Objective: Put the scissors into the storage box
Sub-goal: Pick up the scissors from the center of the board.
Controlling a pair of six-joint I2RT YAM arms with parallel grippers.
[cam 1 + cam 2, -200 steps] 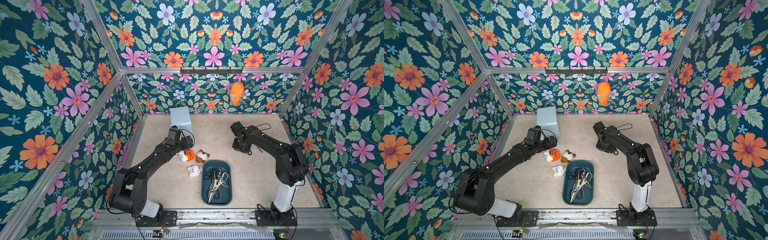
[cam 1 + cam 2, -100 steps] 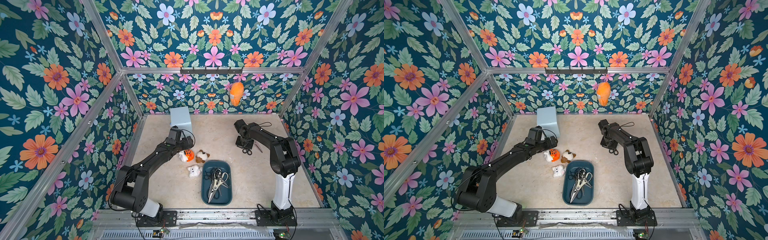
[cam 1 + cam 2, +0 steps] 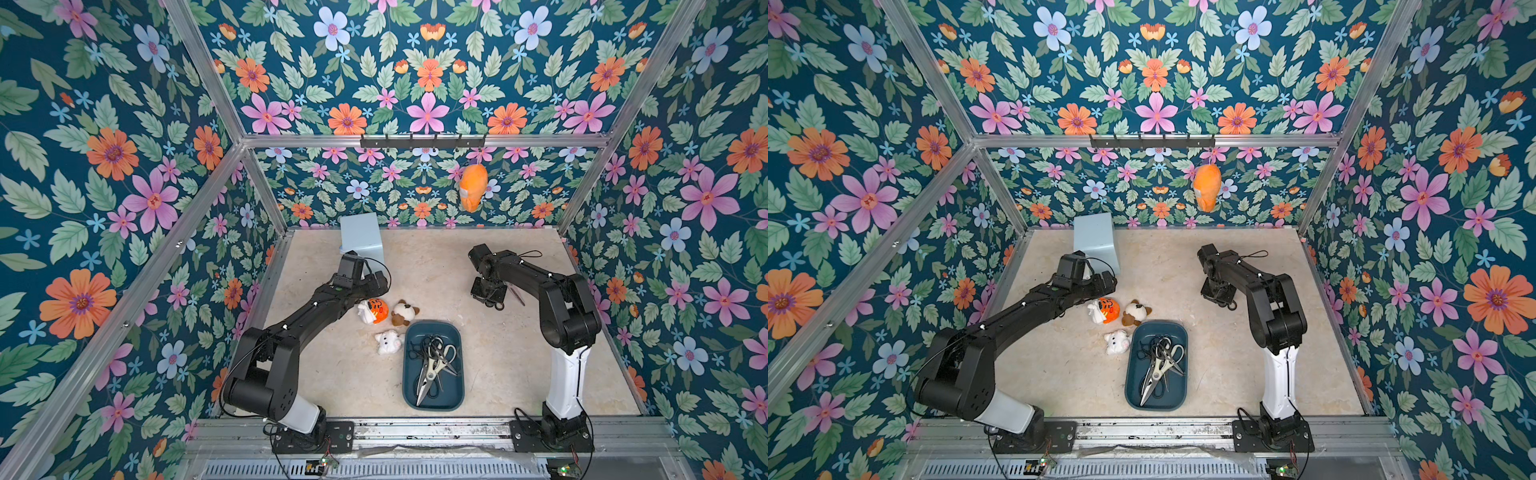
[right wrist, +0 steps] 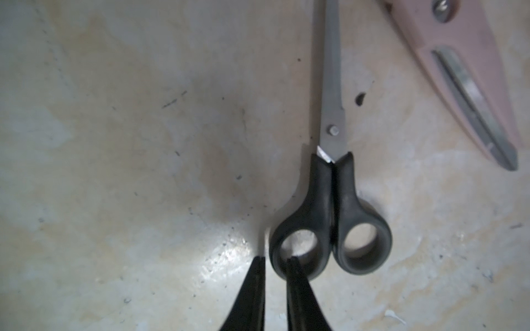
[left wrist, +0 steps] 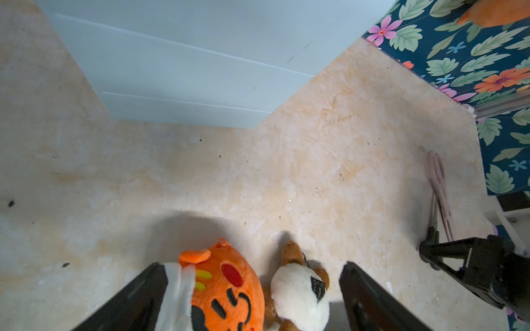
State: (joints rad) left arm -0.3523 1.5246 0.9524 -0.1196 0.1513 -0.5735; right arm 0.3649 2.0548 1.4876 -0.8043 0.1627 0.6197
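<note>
Folded tighter since a second ago, the right arm (image 3: 536, 280) has its claw (image 4: 275, 259) slightly open over one handle ring of the black scissors (image 4: 329, 186) lying on the table (image 4: 114, 143) beside the pink pair (image 4: 473, 86), well apart from the teal box (image 3: 434, 325), so lifting them clear is likely coming next.

- Your two top views look down from high at the front, nearly alike, over the whole table (image 3: 507, 374).
- Your left wrist camera looks low across it toward the pale blue box (image 5: 200, 71).
- Your right wrist camera sits close above the black-handled scissors (image 4: 332, 200); both wrist views share the pink scissors (image 5: 437, 177).
</note>
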